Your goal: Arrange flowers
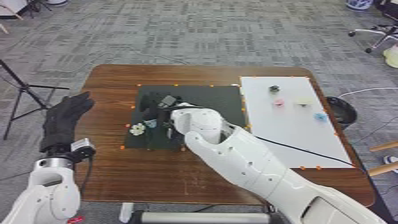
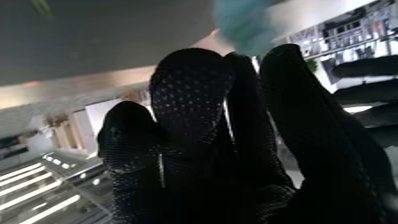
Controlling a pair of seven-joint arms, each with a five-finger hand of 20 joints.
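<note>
Where the right hand was: over the left part of the dark mat, the black-gloved right hand lay at the end of the white right arm
Right hand's hold: the pictures did not settle whether it was open, closed or gripping; in the wrist view a blurred, soft teal thing was just beyond the black glove, and whether the two touched could not be told
Left hand: the black-gloved left hand was open, its fingers straight, beside the table's left edge, well apart from the flowers
White flower: a small white flower lay on the left part of the mat
Pale blue flower: a small pale blue flower was just beside the white one, near the right hand
Flowers on the board: a pink flower, a pale yellow flower and a bright blue flower lay apart from one another, with a small dark green piece near the pink one
Mat and board: the dark rectangular mat and the long white board lay side by side on the brown wooden table, the board to the right
Cable: a thin black cable crossed the board
Floor: a black tripod stood left of the table
</note>
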